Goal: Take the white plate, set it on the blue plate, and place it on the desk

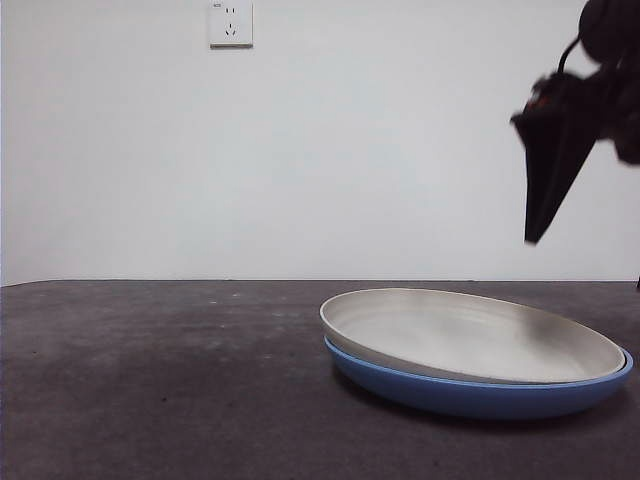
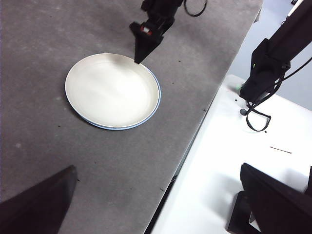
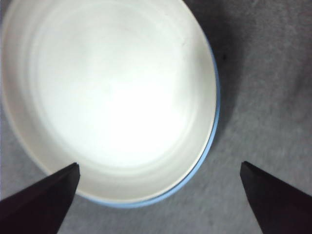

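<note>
**White plate stacked in the blue plate, right tool hanging above**

Front view, left to right: the flat dark grey speckled counter (image 1: 150, 380) fills the lower part of the frame, bare on its left half. High on the pale back wall, left of centre, sits a white wall socket (image 1: 230, 23). At lower right the wide, shallow, round cream-white plate (image 1: 470, 335) lies inside the wide, round, glossy medium-blue plate (image 1: 470, 392), which rests on the counter. The white plate sits slightly askew: its left rim rides higher above the blue rim than its right rim does. At upper right a dark arm enters from the frame's edge, angled down and to the left, ending in the right tool (image 1: 540, 225), whose black tip points down and hangs well clear above the right part of the plates.

In the left wrist view the stacked plates lie at upper left, a thin crescent of blue showing along one side of the white plate. The right tool (image 2: 138, 59) hovers over the far rim. The left tool (image 2: 161, 207) waits off past the counter's edge, above a white surface (image 2: 219, 165), its jaws spread wide.

In the right wrist view the right tool's jaws are spread wide, holding nothing, with the white plate's rim below between them.
</note>
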